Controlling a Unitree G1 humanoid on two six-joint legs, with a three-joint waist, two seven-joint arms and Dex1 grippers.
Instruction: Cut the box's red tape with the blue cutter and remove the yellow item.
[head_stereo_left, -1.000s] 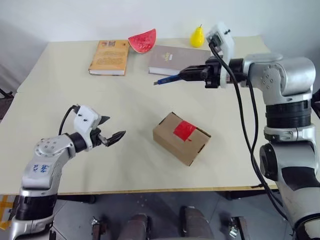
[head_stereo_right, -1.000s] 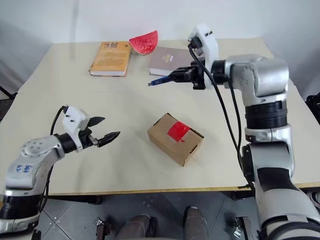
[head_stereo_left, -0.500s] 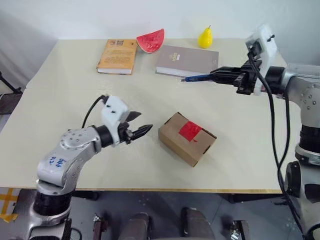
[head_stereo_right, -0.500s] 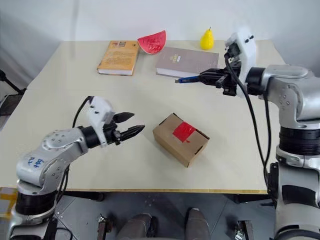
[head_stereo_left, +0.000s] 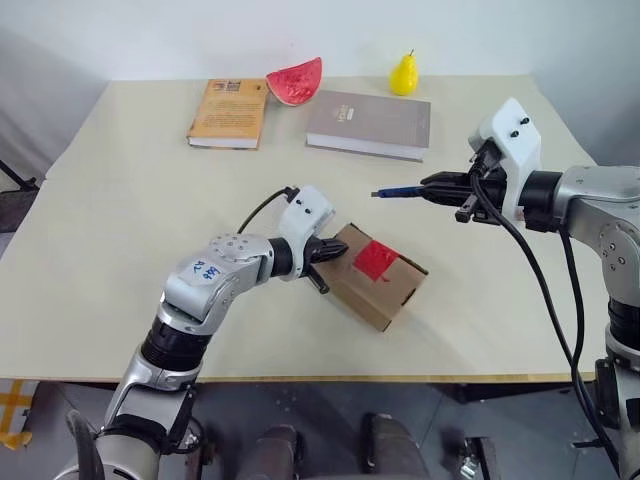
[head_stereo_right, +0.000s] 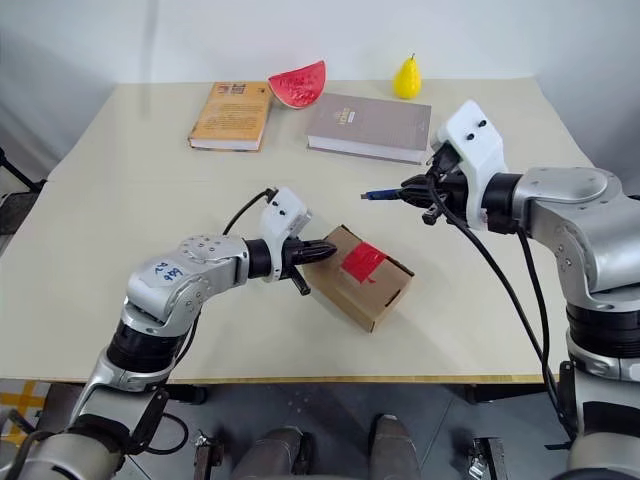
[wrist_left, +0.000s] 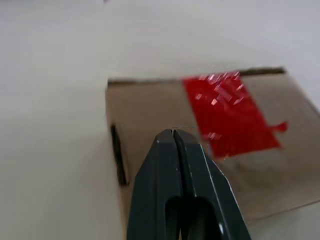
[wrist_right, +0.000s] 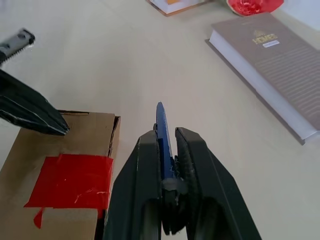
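Note:
The brown box (head_stereo_left: 366, 297) lies on the table's middle, with the red tape (head_stereo_left: 376, 260) across its closed top flaps. My left gripper (head_stereo_left: 338, 252) is shut and empty. Its tips sit at the left end of the box's top (wrist_left: 145, 107), just short of the tape (wrist_left: 227, 112); I cannot tell if they touch. My right gripper (head_stereo_left: 432, 187) hovers above and right of the box, shut on the blue cutter (head_stereo_left: 398, 190). The cutter's tip (wrist_right: 160, 116) points left over the box. The yellow item is in view.
Along the table's far side lie an orange book (head_stereo_left: 228, 112), a grey book (head_stereo_left: 368, 124), a red watermelon slice (head_stereo_left: 294, 82) and a yellow pear (head_stereo_left: 403, 75). Bare tabletop (head_stereo_left: 130, 220) stretches left of the box.
My left gripper swung right to the box and went from open to shut. My right gripper, still holding the cutter, came nearer and lower toward the box.

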